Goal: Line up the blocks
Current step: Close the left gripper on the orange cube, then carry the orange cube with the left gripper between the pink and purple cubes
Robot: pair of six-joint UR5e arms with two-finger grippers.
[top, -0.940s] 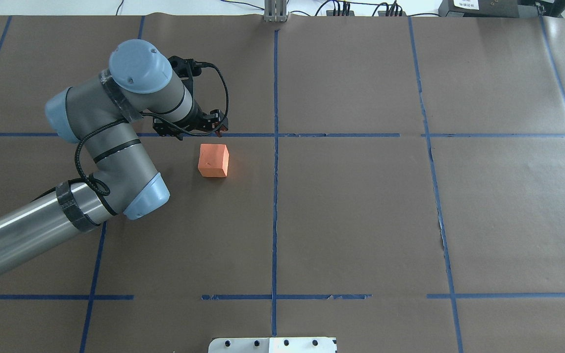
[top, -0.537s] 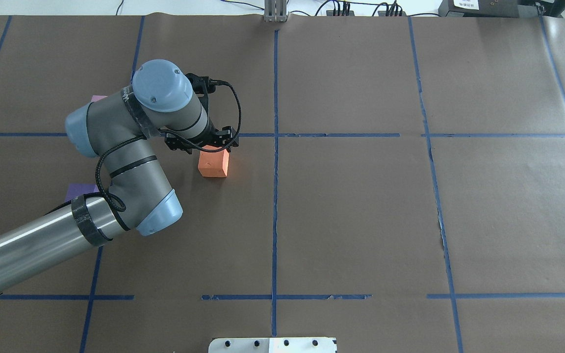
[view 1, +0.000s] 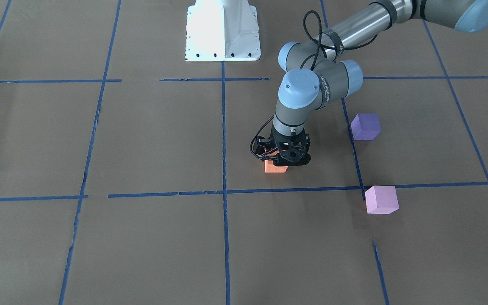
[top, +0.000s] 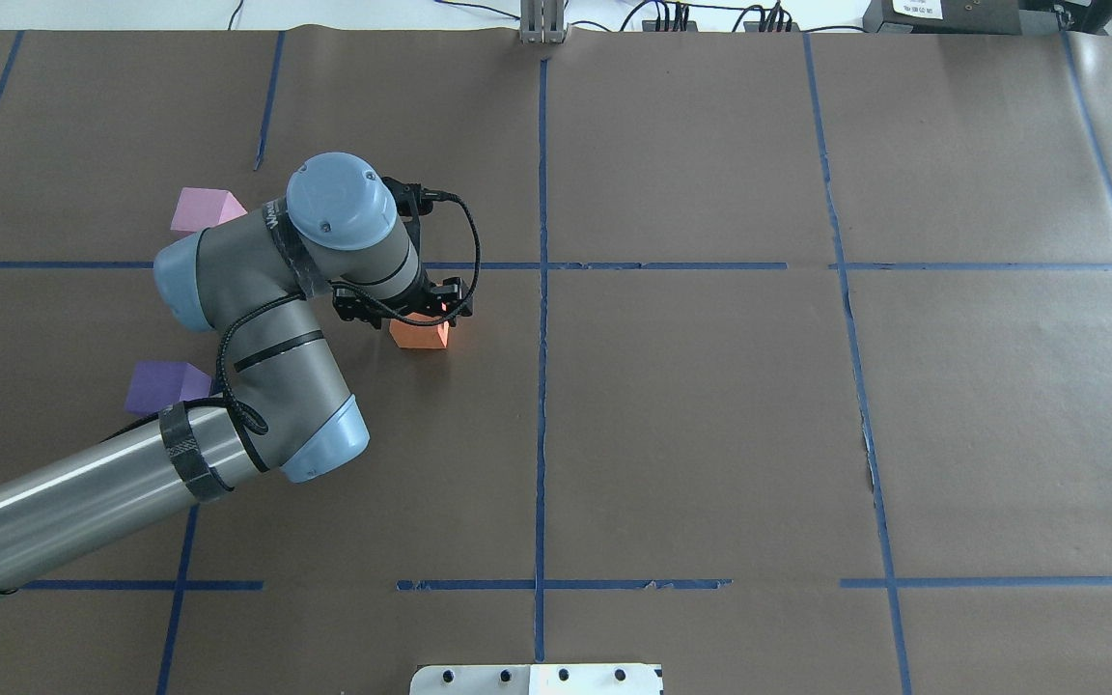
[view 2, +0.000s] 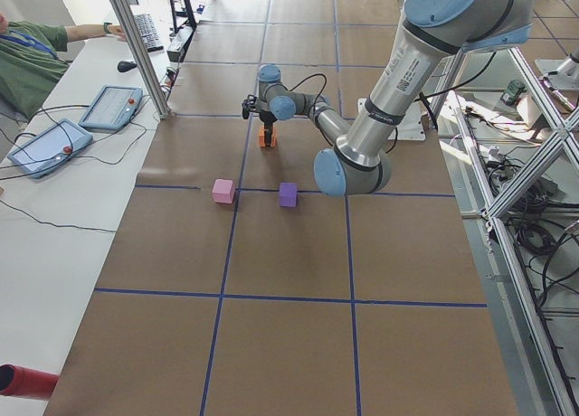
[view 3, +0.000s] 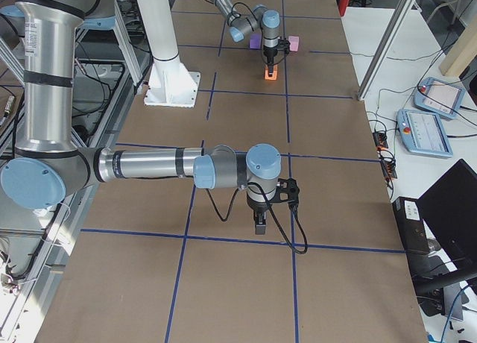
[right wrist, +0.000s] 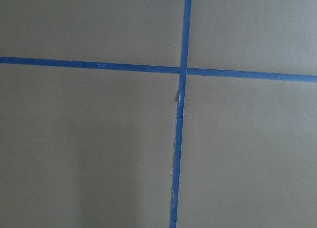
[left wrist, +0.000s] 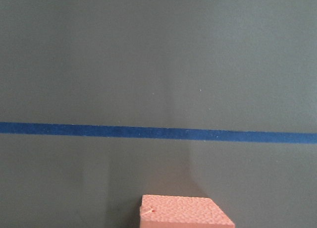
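Note:
The orange block (top: 418,335) lies on the brown paper just left of the centre tape line; it also shows in the front view (view 1: 275,168) and at the bottom of the left wrist view (left wrist: 185,215). My left gripper (top: 421,309) is low over it, open, its fingers hidden behind the black body (view 1: 286,153). The dark violet-blue block (top: 165,386) and the pale pink block (top: 204,209) lie apart, further left, partly behind the arm. My right gripper (view 3: 258,224) hangs over a tape crossing far away; I cannot tell whether it is open or shut.
Blue tape lines (top: 542,386) divide the table into squares. The white base plate (top: 537,679) sits at the near edge. Teach pendants (view 2: 109,107) and an operator (view 2: 27,63) are beyond the far table edge.
My left arm has swung right and towards the robot, bringing the gripper from beyond the orange block down over it. This uncovered the pink and violet blocks. The blocks have not moved.

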